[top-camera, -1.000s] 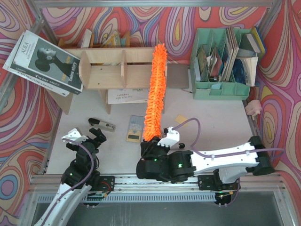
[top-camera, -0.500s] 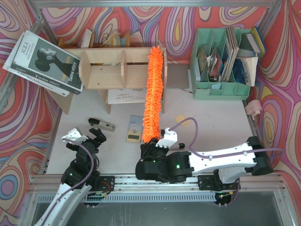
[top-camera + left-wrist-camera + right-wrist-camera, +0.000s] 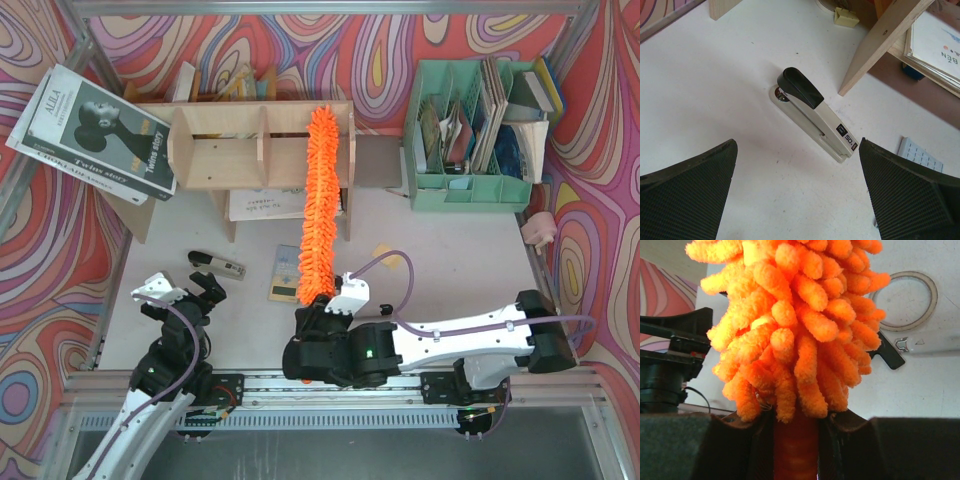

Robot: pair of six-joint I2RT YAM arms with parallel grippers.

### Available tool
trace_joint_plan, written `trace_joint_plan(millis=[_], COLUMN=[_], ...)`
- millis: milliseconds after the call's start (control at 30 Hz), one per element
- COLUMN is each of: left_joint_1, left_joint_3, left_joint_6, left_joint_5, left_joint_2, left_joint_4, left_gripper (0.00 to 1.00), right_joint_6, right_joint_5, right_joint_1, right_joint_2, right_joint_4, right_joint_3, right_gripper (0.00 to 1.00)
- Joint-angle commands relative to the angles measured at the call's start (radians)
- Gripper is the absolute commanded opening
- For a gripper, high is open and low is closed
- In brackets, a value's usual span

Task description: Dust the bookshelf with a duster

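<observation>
Beneath the wide left claw [image 3: 797,146] — stapler [image 3: 815,112] marked "50"; right claw [image 3: 796,442] grips duster [image 3: 800,330].

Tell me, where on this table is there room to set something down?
The widest bare table lies right of the duster, between the green organiser behind and the right arm in front. A smaller patch sits left of the stapler, ahead of the left claw. Under the bookshelf, and between stapler and duster, it is crowded.
</observation>
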Motion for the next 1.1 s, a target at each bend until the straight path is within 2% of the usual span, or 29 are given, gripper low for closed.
trace_joint_plan(millis=[0,233,400,533,633,700,833,900,1000,1067], left_joint_1=[-0.001,-0.001,-0.001,-0.001,-0.001,-0.001,0.0,-0.002,-0.001,-0.001], left_joint_3=[-0.013,-0.014,-0.014,-0.014,-0.014,-0.013,-0.014,-0.015,-0.015,-0.014], left_joint_6=[0.016,0.016,0.016,0.016,0.016,0.016,0.018,0.02,0.02,0.019], left_joint_5=[0.006,0.006,0.006,0.006,0.007,0.007,0.009,0.01,0.01,0.009], left_joint_2=[-0.013,-0.012,-0.012,-0.012,-0.012,-0.012,-0.012,-0.011,-0.01,-0.012], left_joint_4=[0.018,0.02,0.02,0.019,0.02,0.02,0.023,0.023,0.024,0.023], left_gripper=[0.98,0.98,0.98,0.98,0.98,0.98,0.98,0.98,0.98,0.98], right_joint_6=[-0.01,-0.175,-0.377,-0.531,-0.74,-0.848,-0.936,-1.11,-1.363,-1.359], right_joint_5=[0.023,0.112,0.153,0.242,0.337,0.391,0.411,0.371,0.165,0.08], right_joint_1=[-0.024,-0.031,-0.031,-0.032,-0.036,-0.052,-0.13,-0.153,-0.186,-0.194], right_joint_2=[0.002,-0.055,-0.094,-0.1,-0.113,-0.124,-0.135,-0.132,-0.182,-0.249], right_joint_4=[-0.01,0.054,0.17,0.183,0.221,0.202,0.08,0.163,0.484,0.627], right_joint_3=[0.0,0.042,0.03,0.019,0.018,0.028,0.048,0.029,-0.083,-0.151], right_gripper=[0.0,0.0,0.0,0.0,0.0,0.0,0.0,0.0,0.0,0.0])
